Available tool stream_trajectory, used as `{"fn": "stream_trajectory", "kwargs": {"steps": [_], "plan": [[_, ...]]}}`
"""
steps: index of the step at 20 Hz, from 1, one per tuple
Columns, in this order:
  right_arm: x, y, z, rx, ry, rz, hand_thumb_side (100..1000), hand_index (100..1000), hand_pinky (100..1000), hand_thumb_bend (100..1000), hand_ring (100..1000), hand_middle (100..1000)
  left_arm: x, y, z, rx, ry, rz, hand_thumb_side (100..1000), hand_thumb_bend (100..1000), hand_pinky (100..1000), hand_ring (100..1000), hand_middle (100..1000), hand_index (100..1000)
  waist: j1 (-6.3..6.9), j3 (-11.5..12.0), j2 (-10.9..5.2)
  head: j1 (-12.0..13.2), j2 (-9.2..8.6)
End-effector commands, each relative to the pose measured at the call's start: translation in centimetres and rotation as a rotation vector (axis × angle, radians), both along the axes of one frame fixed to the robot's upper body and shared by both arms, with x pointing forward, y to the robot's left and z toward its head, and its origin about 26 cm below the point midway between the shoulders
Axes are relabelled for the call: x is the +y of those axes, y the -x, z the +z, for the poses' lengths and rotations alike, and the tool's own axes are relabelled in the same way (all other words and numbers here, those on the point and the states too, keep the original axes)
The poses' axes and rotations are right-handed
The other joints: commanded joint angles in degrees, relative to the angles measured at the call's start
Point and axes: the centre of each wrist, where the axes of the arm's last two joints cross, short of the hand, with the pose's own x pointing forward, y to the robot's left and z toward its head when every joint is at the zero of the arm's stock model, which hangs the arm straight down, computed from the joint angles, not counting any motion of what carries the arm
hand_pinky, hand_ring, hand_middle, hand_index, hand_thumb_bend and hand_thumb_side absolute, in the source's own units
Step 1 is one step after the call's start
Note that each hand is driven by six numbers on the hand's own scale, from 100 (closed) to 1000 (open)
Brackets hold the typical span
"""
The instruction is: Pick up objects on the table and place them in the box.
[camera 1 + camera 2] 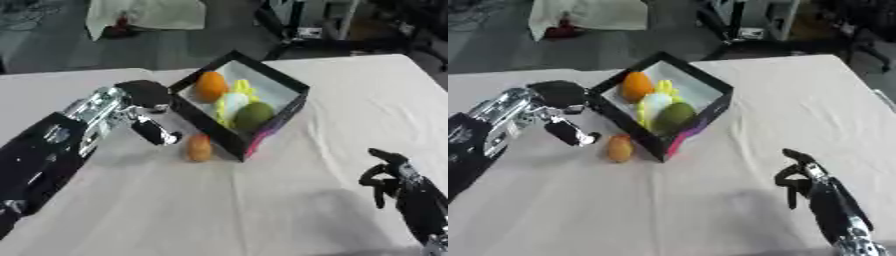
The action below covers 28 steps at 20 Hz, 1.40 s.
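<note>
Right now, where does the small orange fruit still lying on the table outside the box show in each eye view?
Left eye view: the orange fruit lies left of centre, on the cloth against the box's near wall, just right of the left hand.
Right eye view: the same fruit sits further left in the picture, again beside the box's near wall.
Shared landmark: the black box, its pink-marked near corner right of the fruit.
</note>
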Motion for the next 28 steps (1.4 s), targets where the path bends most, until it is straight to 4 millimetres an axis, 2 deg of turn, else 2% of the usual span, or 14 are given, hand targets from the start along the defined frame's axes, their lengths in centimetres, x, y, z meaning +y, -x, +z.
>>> {"fn": "stream_trajectory", "kwargs": {"steps": [1,6,15,16,21,28], "plan": [[-0.4,-0.2,0.7,-0.022,0.019,0.002,1000,890,736,100,236,507,-0.1,-0.4,1.4,0.039,0.032,-0.048,623,233,713,663,724,827,0.09,0.04,-0.42,-0.1,-0.09],[-0.3,-0.2,0.7,-0.023,0.017,0.004,1000,890,736,100,236,507,-0.9,-0.5,2.5,0.109,0.069,-0.115,617,235,714,665,732,834,0.04,0.03,-0.48,-0.04,-0.09],[-0.3,-0.3,0.8,-0.024,0.016,0.007,1000,890,736,100,236,507,-2.2,0.2,3.7,0.188,0.126,-0.101,607,238,717,670,740,842,0.12,-0.11,-0.5,0.02,-0.09],[-0.3,-0.3,0.8,-0.025,0.016,0.009,1000,890,736,100,236,507,-2.4,0.3,3.9,0.183,0.13,-0.102,518,230,736,700,779,868,0.1,-0.21,-0.48,0.01,-0.09],[-0.2,-0.3,0.8,-0.027,0.014,0.012,1000,890,736,100,236,508,-4.7,0.9,2.6,0.16,0.111,-0.12,475,236,755,727,801,879,0.04,-0.41,-0.4,-0.01,-0.09],[-0.2,-0.4,0.9,-0.028,0.012,0.013,1000,890,735,100,236,508,-5.4,1.0,1.7,0.086,0.054,-0.137,419,252,780,753,817,884,-0.05,-0.5,-0.34,0.04,-0.09]]}}
